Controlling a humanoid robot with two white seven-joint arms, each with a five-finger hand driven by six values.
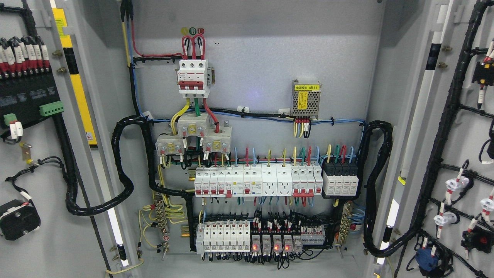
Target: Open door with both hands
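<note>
Both grey steel cabinet doors, left door (42, 162) and right door (455, 154), swung wide off the wired grey back panel (254, 46); opening step apparently finished, no hands or fingers in view, nothing obvious left but withdrawal.

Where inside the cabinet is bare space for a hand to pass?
Bare back panel lies above the power supply and right of the top breaker. The lower breaker rows and the cable bundle are crowded.
</note>
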